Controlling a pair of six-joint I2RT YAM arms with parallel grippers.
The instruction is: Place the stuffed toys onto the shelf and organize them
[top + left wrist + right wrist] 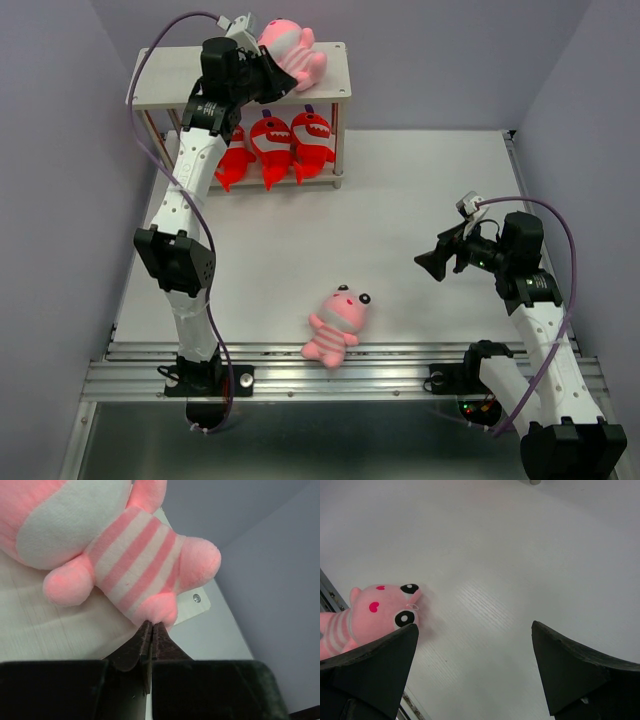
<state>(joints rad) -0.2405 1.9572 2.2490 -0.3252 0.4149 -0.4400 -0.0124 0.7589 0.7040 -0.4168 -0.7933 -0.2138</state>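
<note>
Pink toy (135, 565) on shelf: plush cloth with a short fuzzy nap, matt; the stripes have the same pile.
Second pink toy (337, 325): same plush, eyes matt.
Sharks (272, 145): red cloth, matt; pile too small to judge.
Shelf board (40, 630): pale, faint woodgrain, matt. Screw head (196, 598): bright metal.
Table (520, 555): white, fine woodgrain texture, low sheen.
Rail (350, 375): bare metal, ridged, dull shine.
Right fingers (375, 665) and left fingers (145, 642): black, matt, hard-looking.
Left arm (185, 190) shell: white, smooth, slight gloss.
</note>
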